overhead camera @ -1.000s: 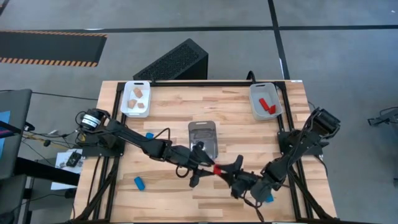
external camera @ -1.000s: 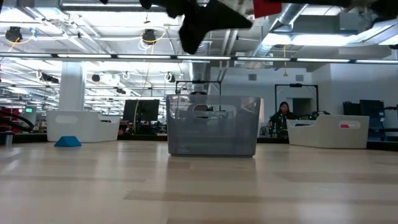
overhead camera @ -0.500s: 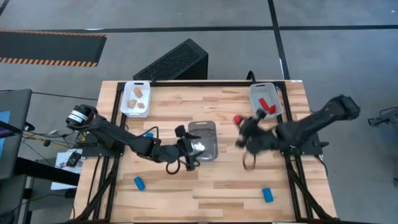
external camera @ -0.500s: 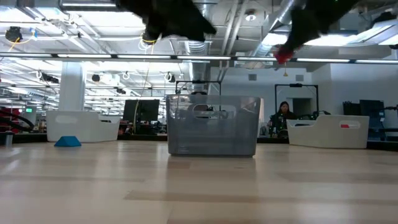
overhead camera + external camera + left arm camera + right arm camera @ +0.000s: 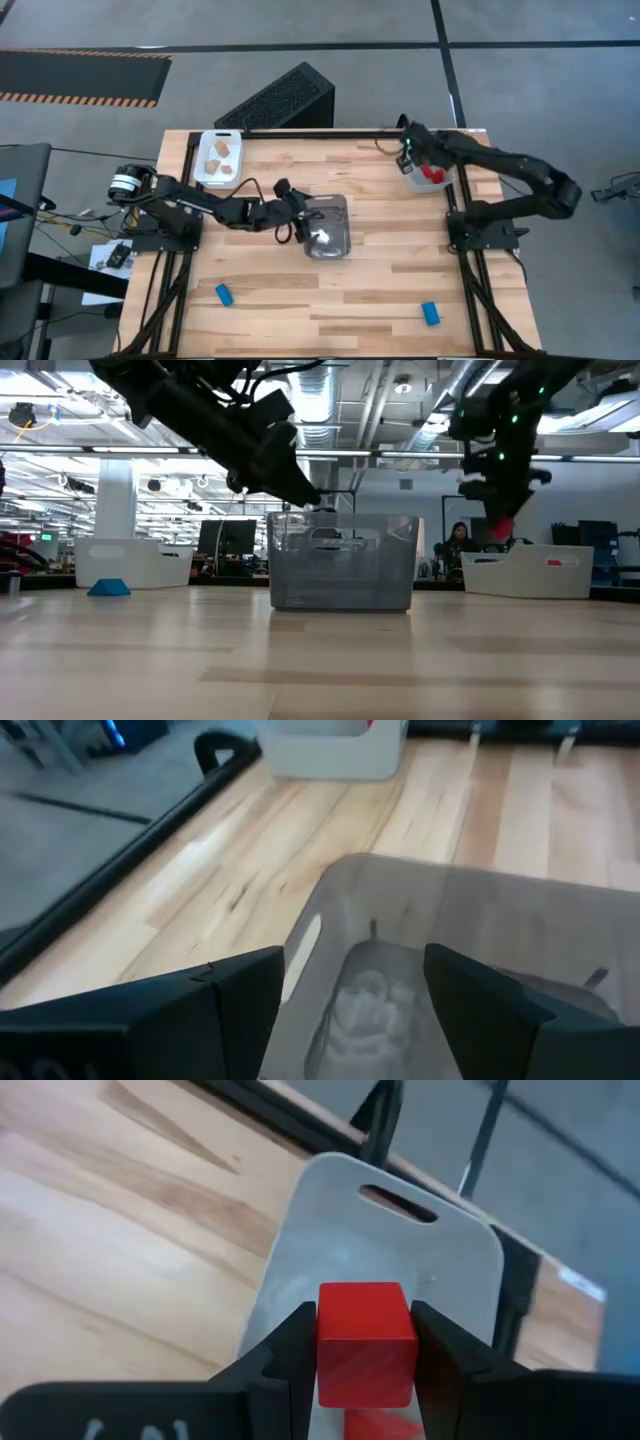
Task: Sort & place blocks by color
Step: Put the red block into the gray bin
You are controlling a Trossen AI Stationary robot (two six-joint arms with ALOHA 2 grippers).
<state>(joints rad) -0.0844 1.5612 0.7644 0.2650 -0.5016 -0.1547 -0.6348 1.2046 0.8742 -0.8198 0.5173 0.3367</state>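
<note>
My right gripper [image 5: 365, 1370] is shut on a red block [image 5: 366, 1342] above the grey tray [image 5: 424, 150] at the table's far right corner. In the low view the block [image 5: 500, 526] hangs just above that tray [image 5: 527, 572]. More red blocks [image 5: 433, 175] lie in the tray. My left gripper [image 5: 350, 990] is open and empty, over the left rim of the clear tray [image 5: 470, 920] in the middle of the table [image 5: 327, 226]. Light wood blocks [image 5: 222, 158] lie in the white tray at far left. Two blue blocks [image 5: 224, 293] [image 5: 431, 313] lie flat near the near edge. My right gripper pinches the red block by two opposite side faces [image 5: 330, 1350], one finger on each side. The fingers point slanting down at the tray from the table's near side. The block is lifted clear, level, its top face showing, above the grey tray's rim.
A black metal frame [image 5: 300, 132] runs along the table's far edge, with a dark ribbed box [image 5: 278, 100] behind it. Bare wood lies between the clear tray and the near edge. A person [image 5: 455, 545] sits in the room far beyond the table.
My right gripper, holding the red block, has swung from the near middle of the table, where it met my left gripper, toward the far right corner and now stands over the grey tray, lower than half a second ago. My left gripper has drawn back toward the far edge, to the clear tray.
</note>
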